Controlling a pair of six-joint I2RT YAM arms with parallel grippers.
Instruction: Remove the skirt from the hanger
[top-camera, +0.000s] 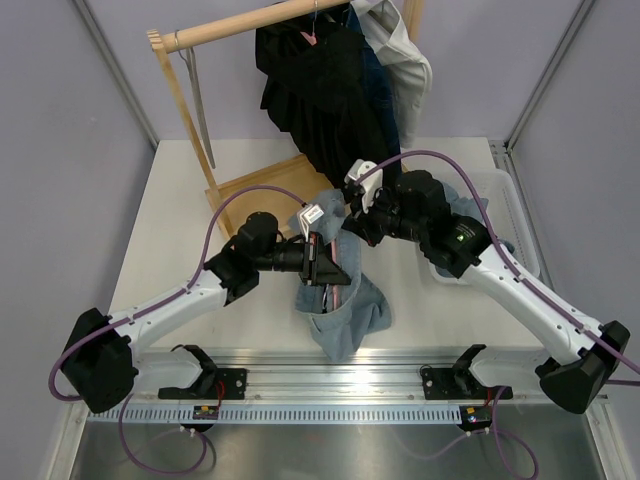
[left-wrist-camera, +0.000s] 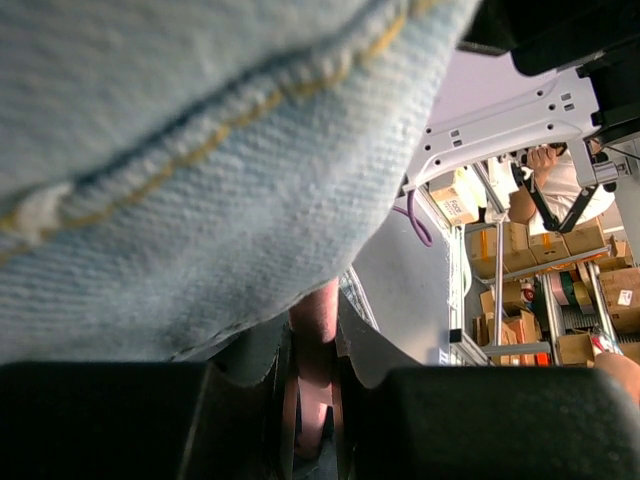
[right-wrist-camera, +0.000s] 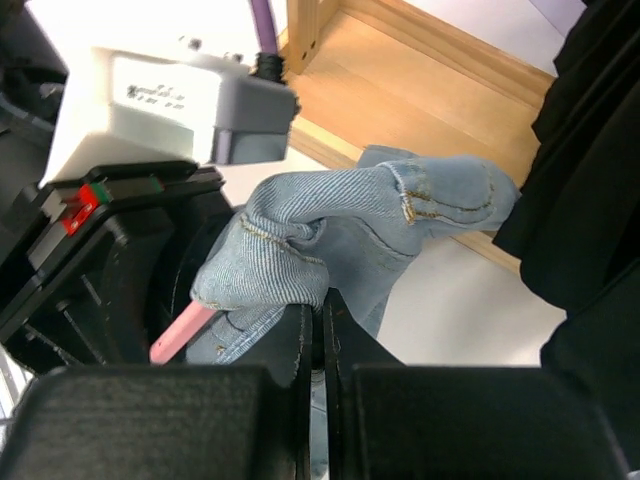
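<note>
Denim skirt (top-camera: 350, 310) behaving soft, light, floppy; right claw (right-wrist-camera: 320, 320) pinching waistband fold, left claw (left-wrist-camera: 315, 360) clamping stiff pink hanger (right-wrist-camera: 180, 335).

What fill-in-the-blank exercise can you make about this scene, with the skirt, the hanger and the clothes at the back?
1. The skirt is made of light blue ____.
2. The colour of the hanger is ____.
3. The left gripper is shut on the ____.
4. The dark clothes at the back hang from a rail made of ____.

Missing words: denim; pink; hanger; wood.
</note>
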